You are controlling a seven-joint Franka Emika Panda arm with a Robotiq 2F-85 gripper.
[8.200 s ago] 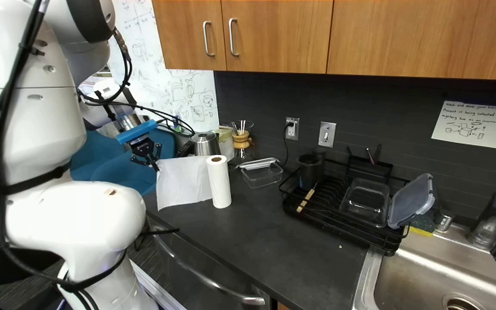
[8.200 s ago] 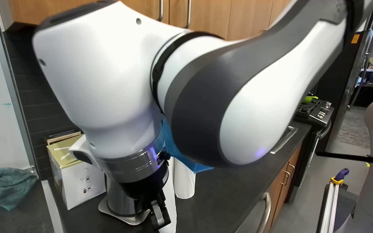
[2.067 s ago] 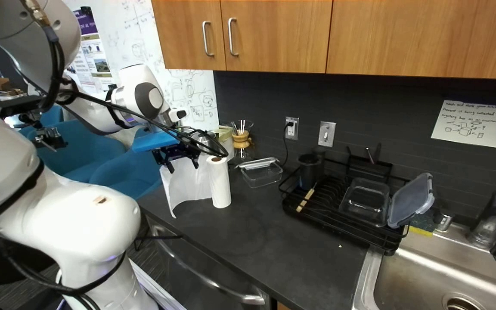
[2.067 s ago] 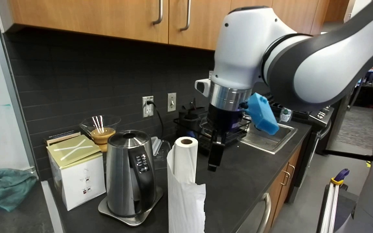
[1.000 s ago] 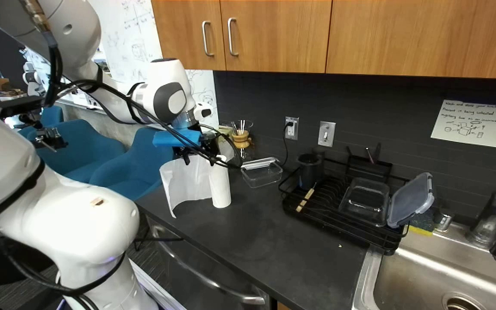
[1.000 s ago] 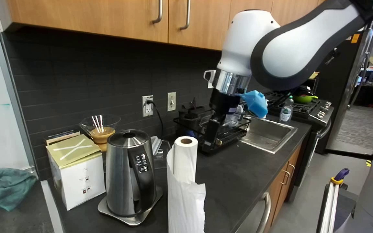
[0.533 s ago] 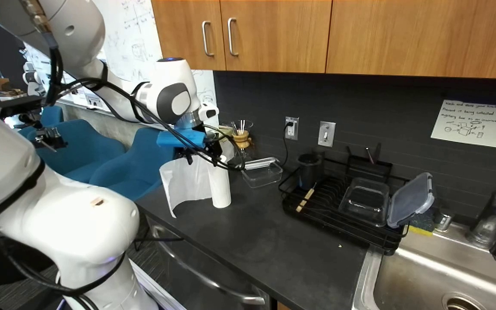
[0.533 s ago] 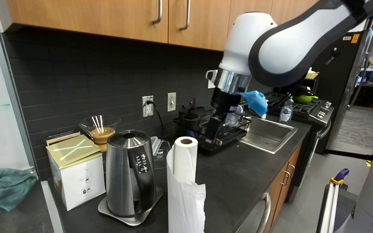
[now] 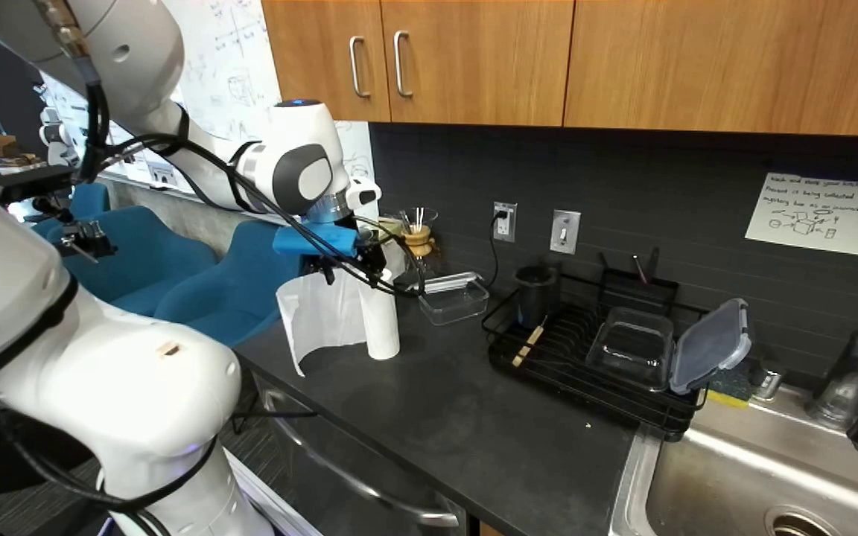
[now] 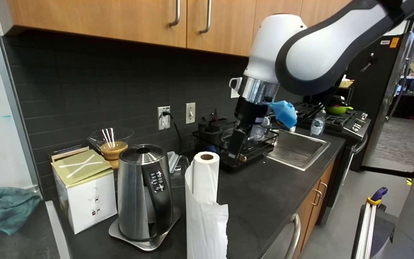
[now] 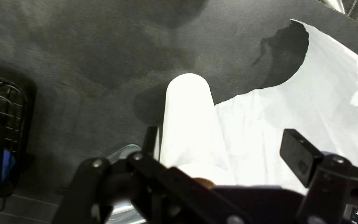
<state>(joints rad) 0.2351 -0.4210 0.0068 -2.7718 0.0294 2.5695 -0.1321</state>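
Evidently, the arm (image 9: 302,167) reached in from the left edge of an exterior view and bent at the wrist, so that the tool (image 11: 224,151) hung downward, left of the frame's middle, beneath a blue block (image 9: 336,237). Black cables (image 9: 399,289) looped across the upper end of the paper towel roll (image 9: 382,327), hiding part of it. To the right of the roll lay a clear container (image 9: 453,304), and a dish rack (image 9: 574,378) sat at centre right on the counter (image 9: 466,417). In the lower left of an exterior view, a kettle (image 10: 143,194) stood near the roll, with a white box (image 10: 93,212) farther left. In the wrist view the tool's fingers (image 11: 301,158) were spread wide apart, and the upright roll showed between them, closer to the finger at the left; its loose sheet (image 11: 318,109) spread toward the right edge. Whether either finger touched the roll could not be made out.
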